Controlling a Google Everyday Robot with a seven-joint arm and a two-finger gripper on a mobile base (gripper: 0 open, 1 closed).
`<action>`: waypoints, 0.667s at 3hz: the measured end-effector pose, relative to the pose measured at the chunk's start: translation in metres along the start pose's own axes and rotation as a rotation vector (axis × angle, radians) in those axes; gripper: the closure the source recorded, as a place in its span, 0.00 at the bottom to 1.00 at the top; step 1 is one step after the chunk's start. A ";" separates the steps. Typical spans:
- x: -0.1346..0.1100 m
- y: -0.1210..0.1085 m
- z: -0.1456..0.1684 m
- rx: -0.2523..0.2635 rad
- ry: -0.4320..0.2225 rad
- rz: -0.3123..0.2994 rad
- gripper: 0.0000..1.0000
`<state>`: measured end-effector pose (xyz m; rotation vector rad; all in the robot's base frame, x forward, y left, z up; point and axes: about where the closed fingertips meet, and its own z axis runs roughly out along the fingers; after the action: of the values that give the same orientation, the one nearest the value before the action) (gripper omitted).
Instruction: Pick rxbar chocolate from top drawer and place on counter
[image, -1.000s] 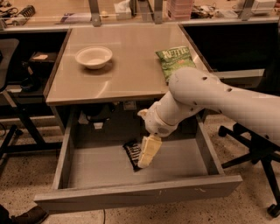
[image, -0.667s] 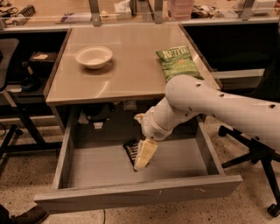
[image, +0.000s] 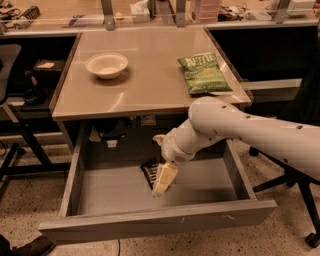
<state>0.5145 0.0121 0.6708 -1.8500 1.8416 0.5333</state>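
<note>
— So, where is the rxbar chocolate (image: 148, 170) right now?

— Lying flat on the floor of the open top drawer (image: 150, 222), about midway across and toward the back. It is a small dark wrapper, and its near end is hidden behind the end effector (image: 163, 181).

— And the end effector itself?

— It hangs down inside the drawer from a thick white arm (image: 240, 130) that reaches in from the right of the view. Its pale tip is low, either just beside the bar or touching it; I cannot tell which. I also cannot tell how far open it is, or whether it has hold of anything.

— Which way does the bar lie from it?

— Just left of the tip in the view, and slightly farther back. The bar's long axis seems to run roughly front to back, turned a little off square.

— What does the next move turn on?

— Probably a small shift left and back, then closing across the bar's narrow width. After that comes the lift to the desk (image: 145, 75) above, where a white bowl (image: 106, 65) and a green chip bag (image: 204, 74) sit well apart.
</note>
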 end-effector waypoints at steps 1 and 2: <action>0.010 -0.006 0.019 -0.005 -0.026 0.017 0.00; 0.012 -0.004 0.028 -0.019 -0.031 0.008 0.00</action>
<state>0.5203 0.0184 0.6407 -1.8367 1.8308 0.5811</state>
